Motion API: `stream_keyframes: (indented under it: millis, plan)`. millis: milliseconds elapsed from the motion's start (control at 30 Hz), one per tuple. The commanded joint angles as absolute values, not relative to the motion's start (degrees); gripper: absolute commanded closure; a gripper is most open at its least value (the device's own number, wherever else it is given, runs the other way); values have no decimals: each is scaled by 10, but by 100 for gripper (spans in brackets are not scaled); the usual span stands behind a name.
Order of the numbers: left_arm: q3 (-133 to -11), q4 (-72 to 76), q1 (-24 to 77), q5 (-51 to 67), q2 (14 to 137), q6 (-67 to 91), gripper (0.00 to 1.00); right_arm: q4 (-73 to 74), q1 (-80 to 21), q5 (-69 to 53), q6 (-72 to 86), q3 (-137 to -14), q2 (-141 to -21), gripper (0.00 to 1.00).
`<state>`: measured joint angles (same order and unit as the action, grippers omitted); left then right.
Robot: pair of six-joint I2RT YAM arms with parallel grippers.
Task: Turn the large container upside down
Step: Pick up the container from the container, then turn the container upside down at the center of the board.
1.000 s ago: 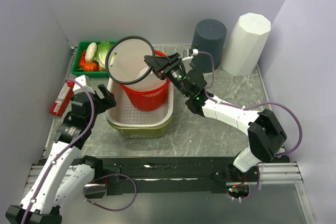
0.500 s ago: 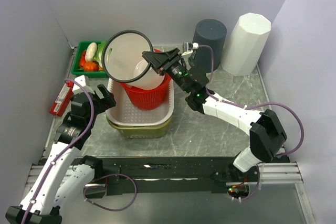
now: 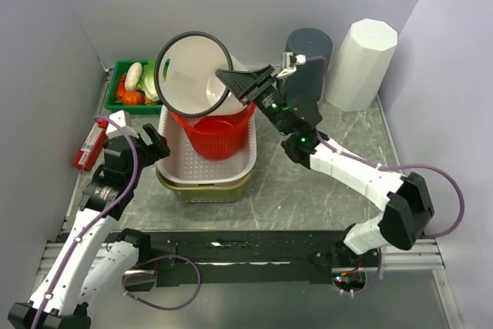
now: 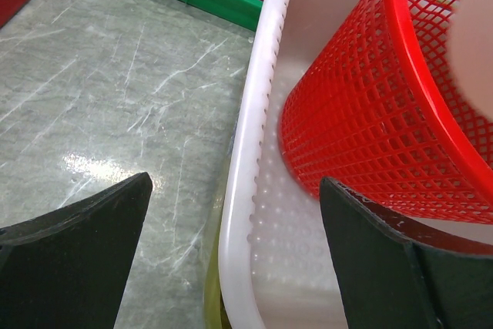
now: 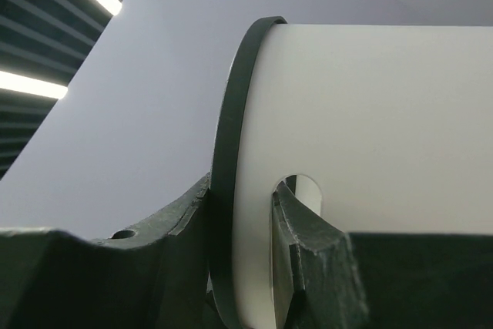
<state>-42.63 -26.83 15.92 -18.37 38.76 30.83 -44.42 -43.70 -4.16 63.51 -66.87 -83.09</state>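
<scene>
Right fingers (image 5: 308, 263) are closed on the white container (image 3: 191, 75), pinching its wall just behind the dark rim (image 5: 229, 152). One finger sits outside the wall, and the other sits at the handle cutout in the wall. The opening is narrow, no wider than the wall. The container is in the air above the red mesh basket (image 3: 212, 135). It is tipped onto its side, with the mouth facing up and left toward the top camera. Its lower edge overlaps the basket rim in the top view, so I can't tell whether they touch.

Left fingers (image 4: 77, 248) are spread fully apart and hold nothing. They hover low at the left wall of the white tub (image 4: 254, 152), with the tub rim between them in the wrist view, not touching it.

The red basket stands tilted inside the white tub, which is nested in an olive tub (image 3: 204, 190) on the counter (image 3: 308, 198).

A green tray of vegetables (image 3: 115, 103) sits behind the tubs on the left. A red box (image 3: 90, 144) lies at the far left edge. A dark grey cylinder (image 3: 312, 48) and a white faceted bin (image 3: 360, 63) stand at back right, just beside each other.
</scene>
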Motion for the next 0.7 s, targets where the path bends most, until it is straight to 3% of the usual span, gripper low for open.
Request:
stream_keyframes:
  millis: [0,667]
  plan:
    - [-429,-246,158,-192,385,309,4,-470,-430,-24,554,-705,-758,83]
    - [-428,-246,157,-189,387,308,4,-286,-426,141,396,-599,-570,83]
